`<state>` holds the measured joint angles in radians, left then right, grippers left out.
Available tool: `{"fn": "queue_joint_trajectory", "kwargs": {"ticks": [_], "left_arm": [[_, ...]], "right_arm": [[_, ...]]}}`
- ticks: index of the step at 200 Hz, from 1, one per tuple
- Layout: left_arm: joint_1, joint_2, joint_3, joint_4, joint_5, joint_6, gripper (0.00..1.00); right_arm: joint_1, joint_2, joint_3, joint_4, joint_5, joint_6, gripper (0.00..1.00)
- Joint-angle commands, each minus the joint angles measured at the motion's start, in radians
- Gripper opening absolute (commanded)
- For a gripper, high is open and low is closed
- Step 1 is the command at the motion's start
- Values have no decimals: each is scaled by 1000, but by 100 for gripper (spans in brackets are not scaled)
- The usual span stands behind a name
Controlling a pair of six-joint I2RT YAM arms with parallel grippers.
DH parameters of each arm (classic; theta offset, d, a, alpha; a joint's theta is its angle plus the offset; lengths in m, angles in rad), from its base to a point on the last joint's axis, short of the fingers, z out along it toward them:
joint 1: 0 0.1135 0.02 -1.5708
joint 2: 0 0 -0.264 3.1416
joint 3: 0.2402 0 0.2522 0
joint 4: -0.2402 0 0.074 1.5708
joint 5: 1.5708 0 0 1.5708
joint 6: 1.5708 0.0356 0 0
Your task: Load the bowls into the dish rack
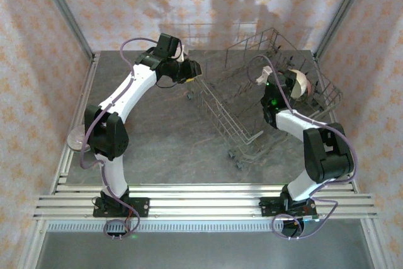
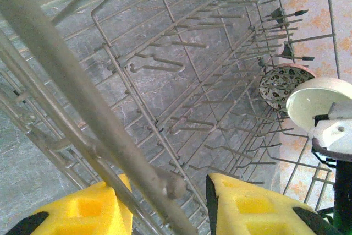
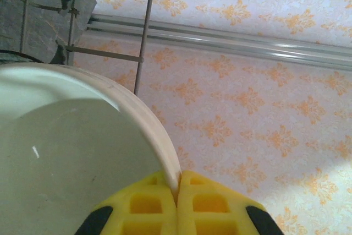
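Note:
The wire dish rack (image 1: 234, 106) stands askew at the table's centre-right. My left gripper (image 1: 191, 70) is at its far-left top corner. In the left wrist view the yellow fingers (image 2: 247, 207) straddle a thick rim wire of the dish rack (image 2: 144, 109) and hold it. My right gripper (image 1: 289, 84) is inside the rack's right end, shut on the rim of a white bowl (image 1: 303, 82). The right wrist view shows that bowl (image 3: 66, 158) pinched between the jaws of the right gripper (image 3: 177, 184). A green-patterned bowl (image 2: 279, 85) stands on edge among the tines beside the white bowl (image 2: 319, 102).
Another pale round bowl (image 1: 75, 138) lies at the table's left edge beside the left arm. Patterned walls enclose the table on three sides, with metal posts in the back corners. Open grey tabletop (image 1: 176, 149) lies between the two arms.

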<state>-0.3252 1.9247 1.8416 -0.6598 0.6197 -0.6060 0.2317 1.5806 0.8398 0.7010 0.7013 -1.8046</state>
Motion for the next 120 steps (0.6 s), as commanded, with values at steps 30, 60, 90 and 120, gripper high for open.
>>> {"fn": "queue_joint_trajectory", "kwargs": {"ticks": [30,60,90,120], "left_arm": [[12,-39,-5,91,-2,101,6],[11,-41,-7,89,-4,103,7],[10,-43,-7,87,-6,101,7],[11,-41,-7,82,-8,103,7]], "right_arm": [[20,-7,-24,60,27,1,0],[19,36,-26,82,41,10,0],[19,64,-1,54,78,58,5],[20,101,50,-3,114,118,11]]}}
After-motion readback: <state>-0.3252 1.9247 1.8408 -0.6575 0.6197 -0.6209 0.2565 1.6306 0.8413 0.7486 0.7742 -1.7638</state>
